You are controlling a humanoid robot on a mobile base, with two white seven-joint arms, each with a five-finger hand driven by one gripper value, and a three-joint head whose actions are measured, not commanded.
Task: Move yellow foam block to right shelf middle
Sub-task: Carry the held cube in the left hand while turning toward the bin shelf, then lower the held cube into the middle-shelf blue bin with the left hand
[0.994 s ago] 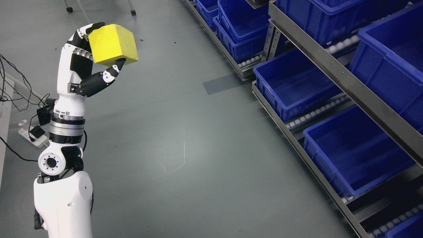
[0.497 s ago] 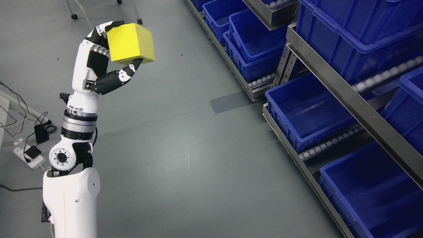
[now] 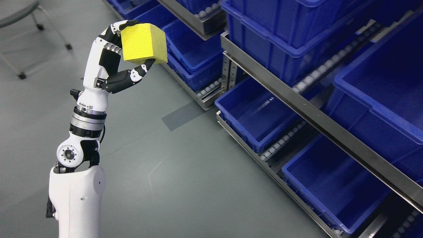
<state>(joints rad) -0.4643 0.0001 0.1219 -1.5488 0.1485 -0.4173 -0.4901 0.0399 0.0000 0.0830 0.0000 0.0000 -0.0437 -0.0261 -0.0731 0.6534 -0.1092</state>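
Grey-green floor [image 3: 185, 185], smooth and faintly glossy, fills the left and centre of the head view, with one darker rectangular patch [image 3: 182, 115] near the foot of the racks. Thin metal legs on castors [image 3: 39, 27], belonging to a piece of furniture cut off by the frame, stand at the upper left.

Along the right side runs a metal shelf [image 3: 314, 114] of bare steel rails and angled roller tracks, set in tiers. It carries blue plastic bins [image 3: 256, 114], rectangular, open-topped and thick-rimmed; at least seven can be made out, several cropped by the edges. Those whose insides show appear empty.

The robot's left arm [image 3: 77, 195] rises from the lower left, a glossy white shell with a ribbed metal wrist ring and one round joint cap. Its left hand [image 3: 114, 62], white with black jointed fingers [image 3: 140, 70], is closed around the yellow foam block [image 3: 142, 43]: the thumb props the underside while the other fingers wrap over the top and back.

The single block, a cube with a finely pitted, spongy face, is held aloft in the upper left, well apart from the nearer shelf and seen against the further bins behind it.
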